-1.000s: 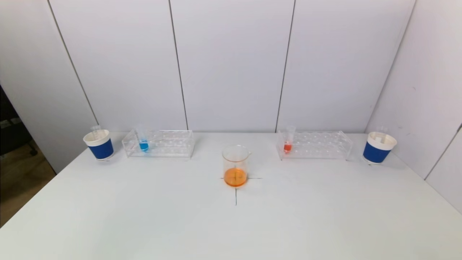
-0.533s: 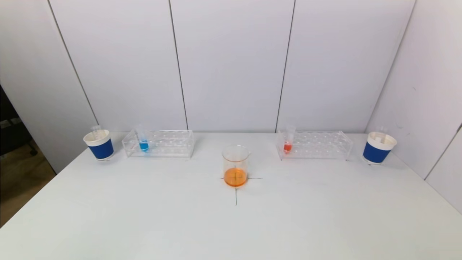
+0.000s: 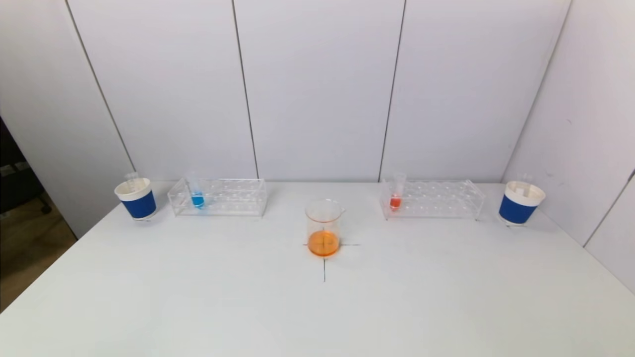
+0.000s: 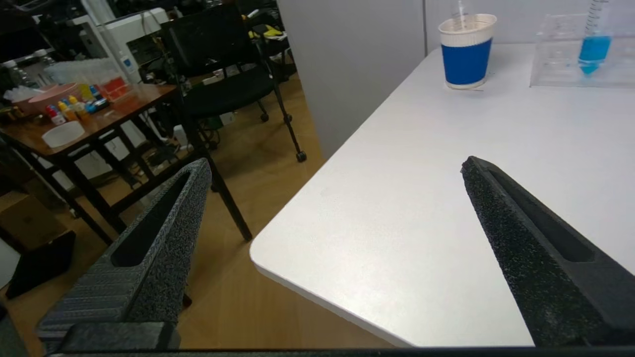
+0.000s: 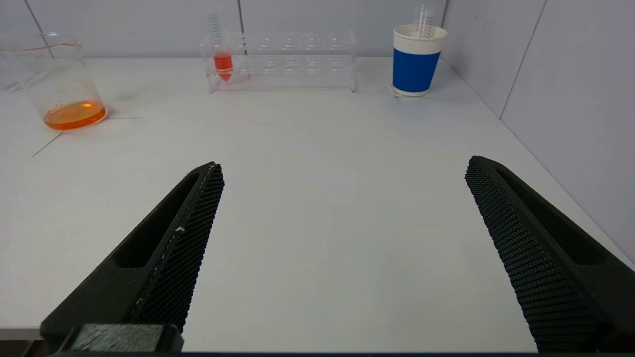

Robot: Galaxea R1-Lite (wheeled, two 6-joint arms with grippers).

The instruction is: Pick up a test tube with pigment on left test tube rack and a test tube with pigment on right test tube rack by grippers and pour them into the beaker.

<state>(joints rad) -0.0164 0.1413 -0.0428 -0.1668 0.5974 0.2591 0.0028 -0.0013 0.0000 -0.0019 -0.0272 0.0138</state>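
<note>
A smooth matte white table point(image 3: 198, 287) fills the head view, closed in at the back and right by plain pale grey wall panels point(image 3: 317, 89) split by thin dark seams. A black cross mark point(image 3: 325, 263) is drawn at its middle, and on it stands the clear glass beaker point(image 3: 324, 227), a shallow layer of orange liquid in its bottom.

Taking the beaker as the dial's centre, the clear acrylic left test tube rack point(image 3: 218, 197) lies toward 10 o'clock, with the test tube of blue pigment point(image 3: 197, 196) upright at its outer end. The clear acrylic right test tube rack point(image 3: 432, 199) lies toward 2 o'clock, with the test tube of red pigment point(image 3: 396, 194) upright at its inner end. Beyond each rack stands a blue paper cup with a white rim, one at the left point(image 3: 137, 198) and one at the right point(image 3: 519, 203), each with thin clear tubes in it.

No arm appears in the head view. The left wrist view shows the wooden floor, a black office chair point(image 4: 223, 74) and a brown side table point(image 4: 84, 124) crowded with small bottles. There the left gripper point(image 4: 332, 168) hovers at the table's near left corner, released, its rough black fingers point(image 4: 163, 238) wide apart and empty. The right gripper point(image 5: 342, 168) hangs over the near right of the table, equally released, its mesh-patterned black fingers point(image 5: 183, 248) grasping nothing.
</note>
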